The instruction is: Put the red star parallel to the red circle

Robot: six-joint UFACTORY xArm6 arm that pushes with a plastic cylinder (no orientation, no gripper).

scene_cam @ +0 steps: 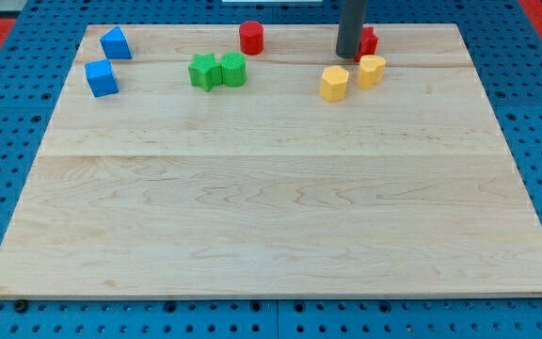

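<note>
The yellow blocks (335, 83) lie nearest, my tip (348, 56), a bare rod with no gripper, touches the half-hidden red star (369, 41), already roughly level with the red circle (251, 38).

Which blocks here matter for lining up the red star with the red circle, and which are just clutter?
In the job: red circle; red star, partly hidden behind the rod; my tip, touching the star's left side.

Lying about: two blue blocks; two green blocks; two yellow blocks.
</note>
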